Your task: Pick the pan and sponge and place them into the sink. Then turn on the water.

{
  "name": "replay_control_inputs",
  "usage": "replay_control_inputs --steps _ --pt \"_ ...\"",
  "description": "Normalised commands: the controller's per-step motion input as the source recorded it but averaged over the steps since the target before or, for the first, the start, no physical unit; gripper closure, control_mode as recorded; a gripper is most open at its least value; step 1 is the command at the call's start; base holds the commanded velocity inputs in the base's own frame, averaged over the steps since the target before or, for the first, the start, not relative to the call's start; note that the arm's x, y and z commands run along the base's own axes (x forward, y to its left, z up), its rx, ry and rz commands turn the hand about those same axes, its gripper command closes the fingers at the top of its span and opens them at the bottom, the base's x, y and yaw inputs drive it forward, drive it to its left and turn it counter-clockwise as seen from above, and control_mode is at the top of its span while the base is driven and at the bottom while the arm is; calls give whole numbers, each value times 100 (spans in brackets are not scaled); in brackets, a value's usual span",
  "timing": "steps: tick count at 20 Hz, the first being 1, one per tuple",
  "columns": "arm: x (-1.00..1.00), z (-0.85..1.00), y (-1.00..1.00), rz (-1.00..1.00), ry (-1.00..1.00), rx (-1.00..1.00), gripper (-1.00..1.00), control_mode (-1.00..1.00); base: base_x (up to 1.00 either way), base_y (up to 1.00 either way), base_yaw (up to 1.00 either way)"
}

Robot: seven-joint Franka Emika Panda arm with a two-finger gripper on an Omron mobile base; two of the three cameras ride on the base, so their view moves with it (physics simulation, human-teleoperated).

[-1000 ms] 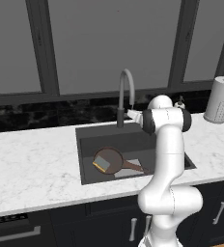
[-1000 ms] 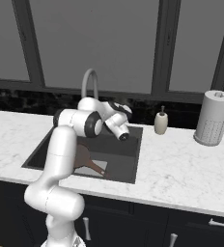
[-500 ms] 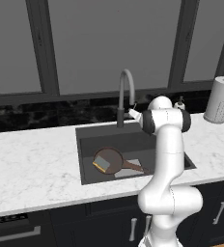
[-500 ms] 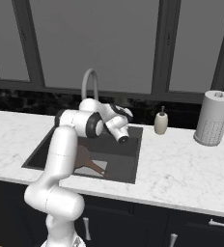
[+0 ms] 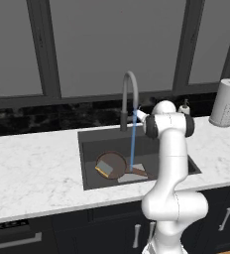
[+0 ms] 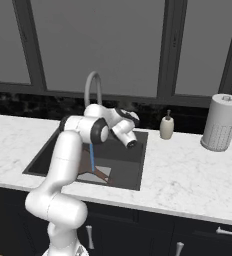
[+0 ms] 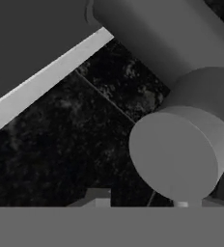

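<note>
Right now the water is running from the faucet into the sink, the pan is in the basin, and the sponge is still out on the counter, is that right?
Not quite. The sponge is not on the counter; it lies in the pan inside the sink, as the left base view shows. The rest holds: the water runs from the faucet into the basin.

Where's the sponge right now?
In the left base view the sponge lies in the pan on the sink floor, toward the basin's left side, just left of the water stream.
</note>
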Motion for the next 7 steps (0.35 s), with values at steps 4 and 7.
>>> replay_control_inputs --steps 4,7 --pt "20 28 -78 0 12 24 100 -100 0 0 0" --pt "-52 78 -67 6 -7 28 100 -100 0 0 0"
